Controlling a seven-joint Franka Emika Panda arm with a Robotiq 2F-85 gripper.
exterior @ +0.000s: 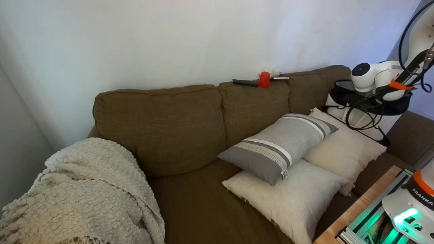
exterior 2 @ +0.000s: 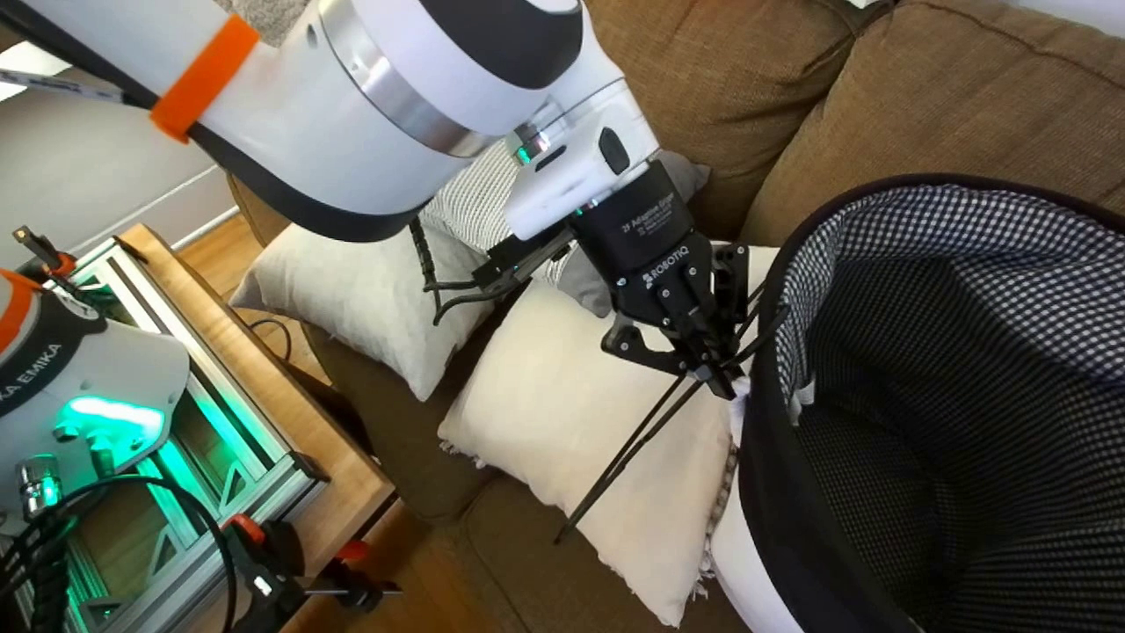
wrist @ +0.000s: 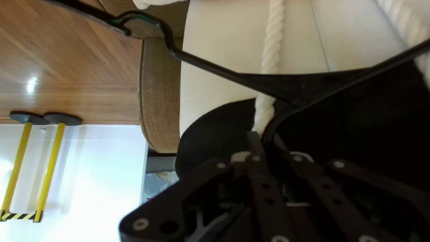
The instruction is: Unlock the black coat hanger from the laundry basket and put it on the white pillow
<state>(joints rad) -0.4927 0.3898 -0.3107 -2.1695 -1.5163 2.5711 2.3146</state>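
Observation:
The black coat hanger point(wrist: 297, 100) hangs at the outer side of the laundry basket; it also shows in both exterior views point(exterior: 386, 139) point(exterior 2: 626, 453). My gripper point(exterior 2: 722, 376) is closed around the hanger's neck just below the hook, as the wrist view shows between the fingertips point(wrist: 266, 138). The hook is mostly hidden by the fingers, and a thin black part of it reaches the basket's dark rim point(exterior 2: 766, 457). The basket has a checked lining and a white outer wall point(wrist: 218, 67). The white pillow point(exterior 2: 562, 387) lies on the sofa beside the basket, below the hanger; it also shows in an exterior view point(exterior: 342, 149).
A white rope handle point(wrist: 271, 43) runs right behind the hanger's neck. Another light pillow point(exterior: 284, 193) and a grey striped pillow point(exterior: 278, 142) lie on the sofa. The robot's wooden table point(exterior 2: 264, 387) stands in front. A fluffy blanket point(exterior: 98, 189) covers the sofa's far end.

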